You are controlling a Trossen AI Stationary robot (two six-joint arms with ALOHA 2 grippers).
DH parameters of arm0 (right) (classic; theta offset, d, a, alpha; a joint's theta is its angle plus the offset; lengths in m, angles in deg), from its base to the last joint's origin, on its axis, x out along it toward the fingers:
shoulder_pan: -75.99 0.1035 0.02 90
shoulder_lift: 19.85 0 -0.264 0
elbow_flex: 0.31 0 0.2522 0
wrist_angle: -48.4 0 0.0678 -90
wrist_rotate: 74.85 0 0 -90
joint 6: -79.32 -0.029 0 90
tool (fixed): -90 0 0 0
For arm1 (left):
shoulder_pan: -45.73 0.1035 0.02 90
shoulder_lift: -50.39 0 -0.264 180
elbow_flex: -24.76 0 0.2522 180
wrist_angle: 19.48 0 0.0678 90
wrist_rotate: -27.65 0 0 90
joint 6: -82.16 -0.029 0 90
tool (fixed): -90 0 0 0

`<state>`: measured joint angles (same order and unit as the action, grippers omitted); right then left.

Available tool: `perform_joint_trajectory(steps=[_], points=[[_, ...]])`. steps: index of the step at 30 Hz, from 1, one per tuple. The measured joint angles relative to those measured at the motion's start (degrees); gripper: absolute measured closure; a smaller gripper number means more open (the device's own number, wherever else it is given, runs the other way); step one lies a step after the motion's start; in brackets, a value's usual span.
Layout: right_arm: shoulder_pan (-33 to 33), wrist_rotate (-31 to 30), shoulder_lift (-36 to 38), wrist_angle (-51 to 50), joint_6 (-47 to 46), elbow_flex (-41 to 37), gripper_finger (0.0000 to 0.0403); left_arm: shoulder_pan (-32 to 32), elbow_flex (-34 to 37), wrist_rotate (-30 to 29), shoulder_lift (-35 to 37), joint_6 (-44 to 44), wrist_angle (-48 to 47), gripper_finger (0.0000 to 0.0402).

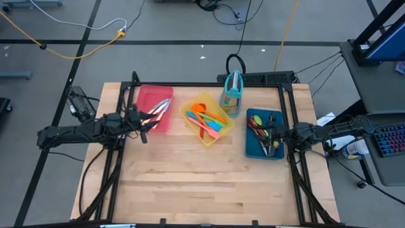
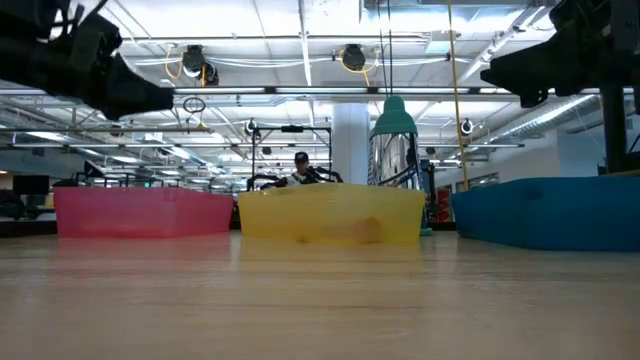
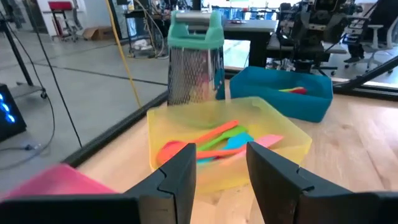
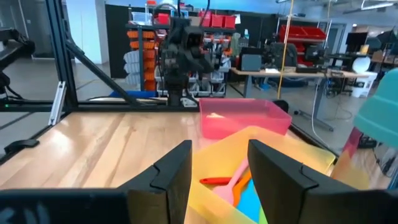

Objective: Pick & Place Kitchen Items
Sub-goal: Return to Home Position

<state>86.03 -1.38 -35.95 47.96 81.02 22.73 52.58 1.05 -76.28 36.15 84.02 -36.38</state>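
Three flat trays stand in a row at the table's far half. The red tray holds metal knives. Several coloured spatulas and spoons lie in the yellow tray. The blue tray carries red, brown and green utensils. My left gripper hovers open and empty at the red tray's near left side, pointing at the yellow tray. My right gripper hovers open and empty over the blue tray's middle, pointing left at the yellow tray.
A teal-framed upright grater stands behind the gap between the yellow and blue trays. Black frame rails run along the table's sides and back. The near half of the wooden table is bare. A person shows far behind the table.
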Motion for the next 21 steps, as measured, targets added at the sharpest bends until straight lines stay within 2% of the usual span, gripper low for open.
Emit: perform_joint_trajectory(steps=[9,13,21], points=[[0.0,0.1,0.3,-0.2,-1.8,-0.4,0.0252,0.0,8.9,0.0,0.0,-0.5,15.4,0.0256],[0.0,0.1,0.4,0.2,-1.0,-2.0,0.0250,0.0,9.1,0.0,0.0,-2.3,15.7,0.0256],[0.0,0.1,0.7,4.0,-1.3,-5.7,0.0252,0.0,9.1,0.2,0.0,0.7,11.1,0.0256]])
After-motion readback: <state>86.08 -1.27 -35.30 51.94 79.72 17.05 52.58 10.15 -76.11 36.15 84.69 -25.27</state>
